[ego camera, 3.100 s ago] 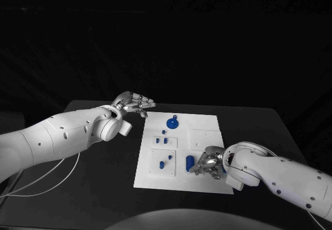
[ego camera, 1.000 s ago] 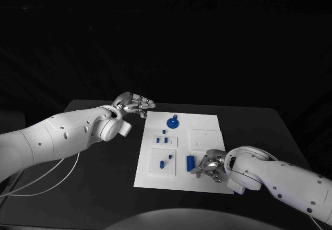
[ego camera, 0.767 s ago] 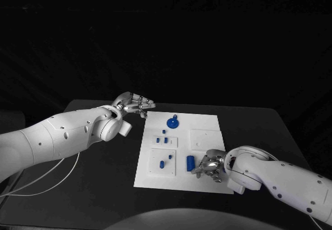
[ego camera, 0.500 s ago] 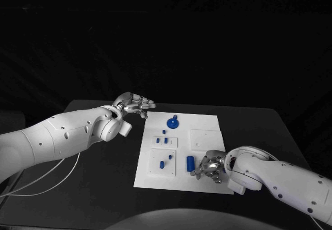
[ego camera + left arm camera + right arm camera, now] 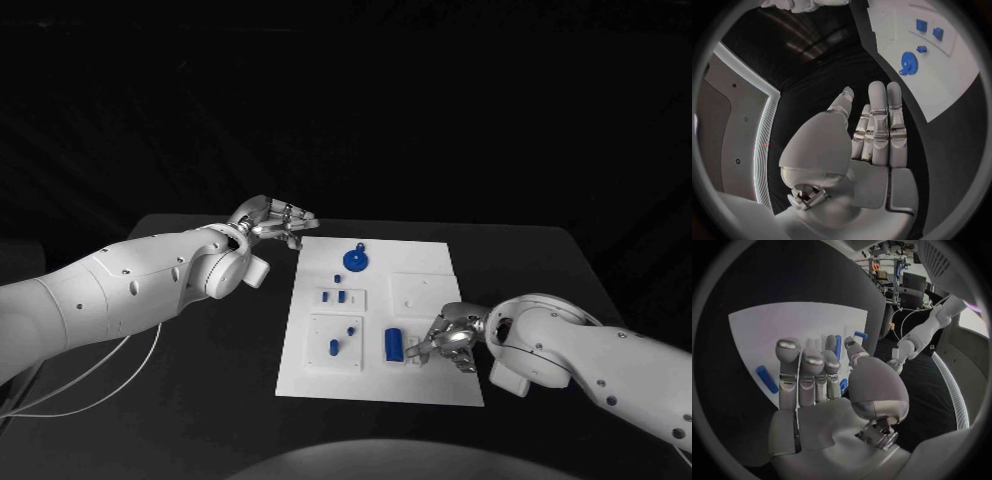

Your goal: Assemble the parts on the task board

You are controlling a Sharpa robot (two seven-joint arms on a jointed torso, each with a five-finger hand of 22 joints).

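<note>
White and flat, the task board [image 5: 433, 375] lies mid-table with small blue parts [image 5: 356, 263] on it. The right hand [image 5: 450, 339] hovers over the board's near right area beside a blue cylinder [image 5: 395, 344], fingers curled (nothing visibly held). The left hand [image 5: 274, 219] hangs off the board's far left corner, fingers straight and empty.

The head view is dim, the room above the table lost in black from ten to two o'clock. Light falls from above, so the white task board [image 5: 378, 318] is the brightest surface, with no glare. The arms' white shells shine softly, shaded underneath. Both wrist views are fisheye circles in dark frames; straight edges bow toward the rim. The silver fingers [image 5: 811, 371] catch small bright glints at their tips. The room at one o'clock there is bright yet soft
</note>
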